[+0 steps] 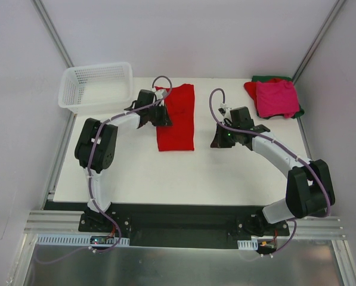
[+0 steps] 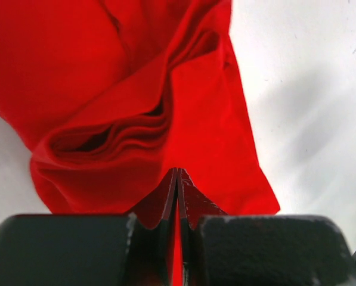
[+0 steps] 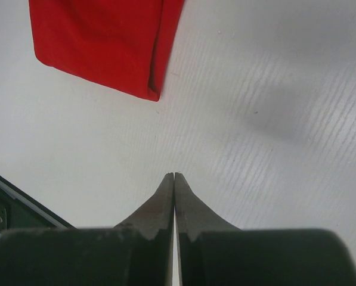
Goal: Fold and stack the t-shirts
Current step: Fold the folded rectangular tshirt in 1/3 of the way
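Observation:
A bright red t-shirt (image 1: 178, 122), folded into a long strip, lies at the table's middle. My left gripper (image 1: 164, 118) moves above it, near its left edge. In the left wrist view its jaws (image 2: 178, 171) are pressed together, tips over bunched red cloth (image 2: 136, 125), and no fold shows pinched between them. My right gripper (image 1: 216, 143) hovers right of the strip, shut and empty (image 3: 175, 174) over bare table, with the shirt's near corner (image 3: 106, 42) ahead. At the back right lies a pile: a magenta-pink shirt (image 1: 277, 98) over a red one (image 1: 250, 88) and a dark green one (image 1: 267, 78).
A white mesh basket (image 1: 67, 95) stands at the back left corner, just beyond the left arm's elbow. The white table (image 1: 166, 179) ends at a black rail (image 1: 183, 217) by the arm bases. Grey walls close in the back and sides.

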{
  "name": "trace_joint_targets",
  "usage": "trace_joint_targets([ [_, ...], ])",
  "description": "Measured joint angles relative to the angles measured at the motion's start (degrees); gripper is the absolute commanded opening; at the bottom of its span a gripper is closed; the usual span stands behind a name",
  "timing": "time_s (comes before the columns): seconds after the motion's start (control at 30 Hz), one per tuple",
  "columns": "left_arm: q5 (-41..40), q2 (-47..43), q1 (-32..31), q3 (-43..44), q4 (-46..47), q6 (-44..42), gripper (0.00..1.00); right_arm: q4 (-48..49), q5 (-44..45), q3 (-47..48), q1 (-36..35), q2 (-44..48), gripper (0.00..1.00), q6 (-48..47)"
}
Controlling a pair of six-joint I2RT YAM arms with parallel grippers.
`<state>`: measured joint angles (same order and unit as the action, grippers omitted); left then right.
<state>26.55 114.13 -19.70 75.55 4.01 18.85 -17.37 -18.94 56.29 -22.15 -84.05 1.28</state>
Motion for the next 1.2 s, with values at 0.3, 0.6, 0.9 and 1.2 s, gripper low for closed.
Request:
trace_joint_targets([
  [0.3, -2.56, 4.37, 1.44, 6.73, -2.03, -0.37, 0.00, -0.04, 0.07, 0.00, 0.00, 0.00, 0.01, -0.04],
  [0.6, -5.20, 8.46, 3.39, 12.76, -6.56, -0.74, 0.00, -0.33, 0.52, 0.00, 0.00, 0.00, 0.01, -0.11],
  [0.9, -7.10, 9.14, 5.88, 13.70, -9.97, -1.57, 0.00, -1.20, 0.68, 0.00, 0.00, 0.00, 0.01, -0.24],
  [1.2, -3.48, 9.53, 6.27, 15.28, -10.49, -2.01, 0.11, -1.53, 0.68, 0.00, 0.00, 0.00, 0.01, -0.22],
])
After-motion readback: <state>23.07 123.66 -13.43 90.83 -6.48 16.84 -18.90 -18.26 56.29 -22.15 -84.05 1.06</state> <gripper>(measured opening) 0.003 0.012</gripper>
